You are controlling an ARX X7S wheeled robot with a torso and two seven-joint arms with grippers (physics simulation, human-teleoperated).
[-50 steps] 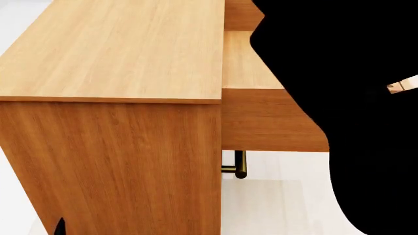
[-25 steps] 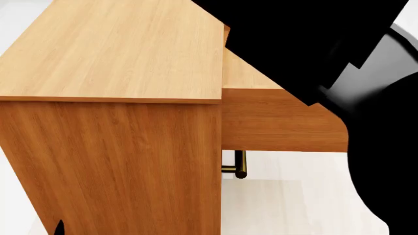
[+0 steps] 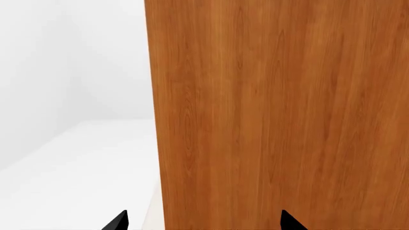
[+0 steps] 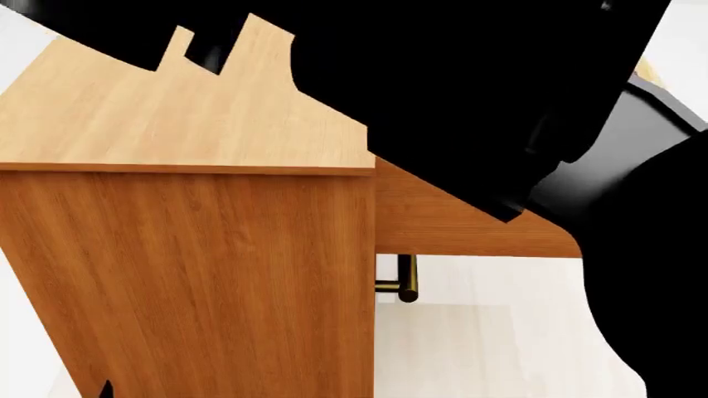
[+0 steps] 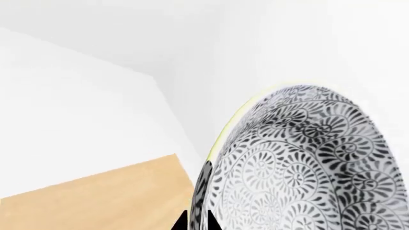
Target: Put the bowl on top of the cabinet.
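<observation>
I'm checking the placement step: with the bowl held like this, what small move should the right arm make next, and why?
Probably lower the right pincer gently toward the cabinet top. The bowl is gripped at its rim and looks airborne, with a strip of wood top visible beside it, and in the head view the arm already reaches over the top. How high it hangs cannot be told, so descend slowly before releasing.

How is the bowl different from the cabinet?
The bowl is round and curved; the cabinet is boxy, with flat sides and a flat top. The bowl is white with a busy grey flower pattern and a pale rim; the cabinet is plain light-brown wood grain. The bowl is held up by the right gripper; the cabinet stands on the floor. Nothing plain is shared.
</observation>
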